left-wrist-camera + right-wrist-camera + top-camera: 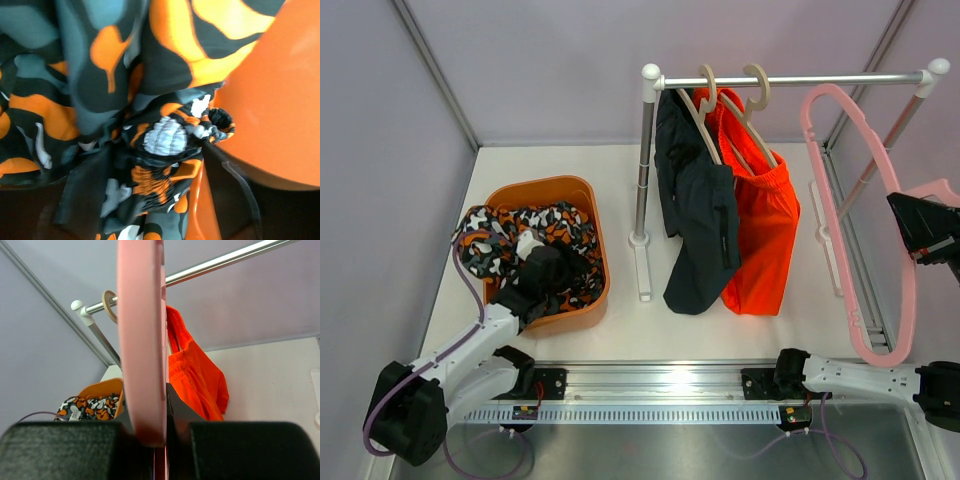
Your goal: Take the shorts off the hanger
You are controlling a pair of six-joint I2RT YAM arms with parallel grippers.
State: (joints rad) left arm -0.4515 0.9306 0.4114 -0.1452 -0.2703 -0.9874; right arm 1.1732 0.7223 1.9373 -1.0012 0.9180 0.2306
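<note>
Camouflage shorts (150, 150) inside orange basket (550, 187)

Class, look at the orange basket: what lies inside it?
The camouflage shorts fill the orange basket, the left hand among them. Its floor, and anything beneath the fabric, is covered.

1. This is a robot test cell in a lab, not a home: plain pale-grey panel walls (550, 70) joined by silver metal corner struts (435, 75) box in a white table (560, 155).
2. Two white-and-black robot arms (470, 350) are bolted to a silver slotted mounting rail (660, 380) at the table's near edge, with a purple cable (470, 285) trailing from one.
3. A small silver tabletop clothes rack (840, 78) carrying beige wooden hangers (757, 95) stands on the table.
</note>
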